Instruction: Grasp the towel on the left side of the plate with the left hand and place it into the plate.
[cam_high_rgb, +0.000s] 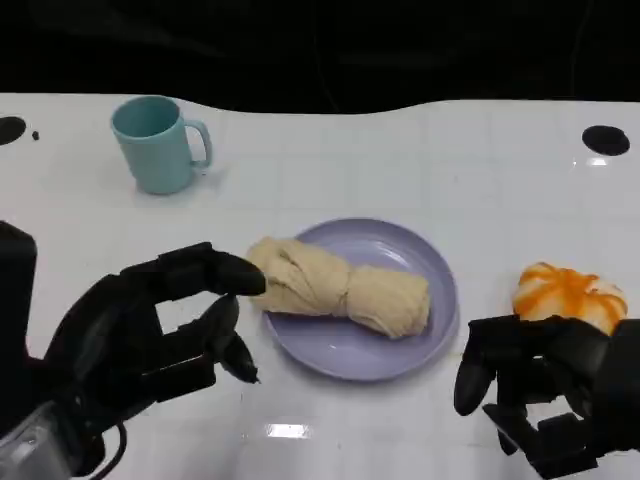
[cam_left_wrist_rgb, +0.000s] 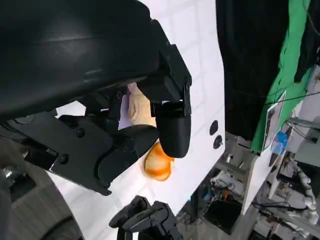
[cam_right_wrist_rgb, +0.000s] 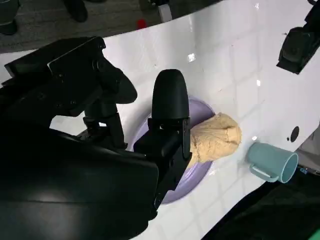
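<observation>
On the plate (cam_high_rgb: 425, 330) lies the towel (cam_high_rgb: 340, 288), its 9 o'clock end overhanging the rim; left hand (cam_high_rgb: 150, 335) at 8 o'clock, released, fingers apart, holding nothing; placement looks done

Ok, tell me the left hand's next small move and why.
Probably draw the left hand back toward the robot, clear of the plate. The towel already lies in the plate, one end overhanging its left rim, and the fingers hold nothing.
</observation>
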